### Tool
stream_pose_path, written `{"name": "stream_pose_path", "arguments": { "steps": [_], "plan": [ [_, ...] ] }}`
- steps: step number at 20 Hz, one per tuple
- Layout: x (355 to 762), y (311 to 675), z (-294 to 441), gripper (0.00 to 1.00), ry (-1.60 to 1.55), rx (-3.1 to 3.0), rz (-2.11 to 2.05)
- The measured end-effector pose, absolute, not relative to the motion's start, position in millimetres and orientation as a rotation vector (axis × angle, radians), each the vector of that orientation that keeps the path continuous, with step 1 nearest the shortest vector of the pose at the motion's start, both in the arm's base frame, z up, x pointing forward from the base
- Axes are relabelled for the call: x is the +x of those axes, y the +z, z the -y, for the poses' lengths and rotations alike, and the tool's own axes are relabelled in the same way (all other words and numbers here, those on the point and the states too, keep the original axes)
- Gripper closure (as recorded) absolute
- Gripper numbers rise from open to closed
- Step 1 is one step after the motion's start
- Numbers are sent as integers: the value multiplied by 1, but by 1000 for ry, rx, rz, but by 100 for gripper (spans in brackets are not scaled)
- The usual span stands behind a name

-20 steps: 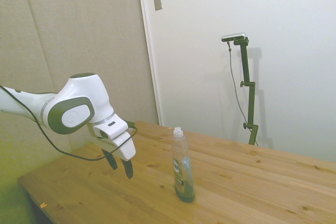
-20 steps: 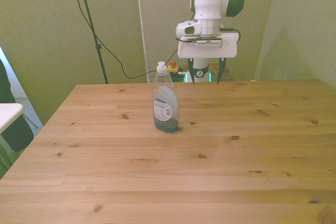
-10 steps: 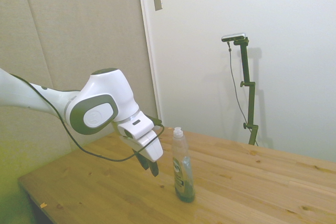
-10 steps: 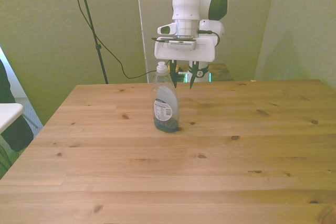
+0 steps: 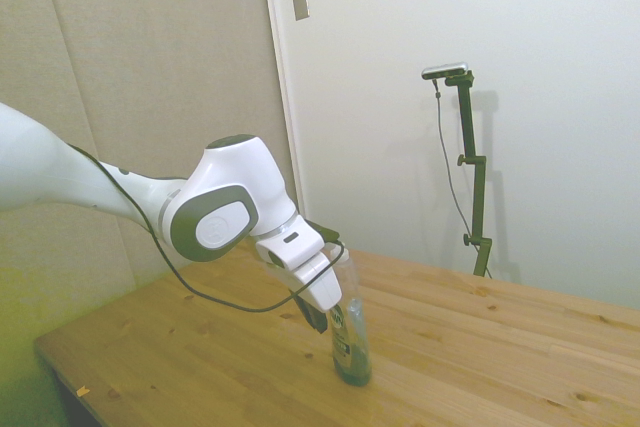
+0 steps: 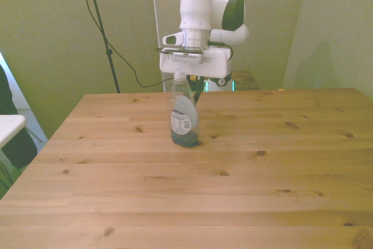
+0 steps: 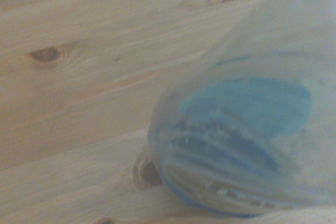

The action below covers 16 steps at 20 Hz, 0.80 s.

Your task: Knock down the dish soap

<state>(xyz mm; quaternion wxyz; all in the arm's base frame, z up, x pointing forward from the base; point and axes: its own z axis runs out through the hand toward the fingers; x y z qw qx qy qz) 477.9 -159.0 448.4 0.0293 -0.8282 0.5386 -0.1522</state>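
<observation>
The dish soap (image 6: 185, 118) stands upright on the wooden table (image 6: 245, 190), long axis vertical, white cap pointing straight up, blue-and-white label toward the front camera. It sits toward the front view's left of the table's middle, nearer the far edge. The gripper (image 5: 322, 315) hangs just behind its neck; its fingers are close together. The wrist view shows the bottle (image 7: 236, 129) blurred, close up.

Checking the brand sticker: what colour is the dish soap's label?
Blue and white; the dish soap label shows best in the front view.
</observation>
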Motion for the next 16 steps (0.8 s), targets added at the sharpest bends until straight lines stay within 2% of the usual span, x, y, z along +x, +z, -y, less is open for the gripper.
{"name": "stream_pose_path", "arguments": {
  "steps": [5,16],
  "plan": [
    [513,457,186,100,-511,-2489,-1746],
    [613,450,223,100,-623,-2301,-1899]
  ]
}}
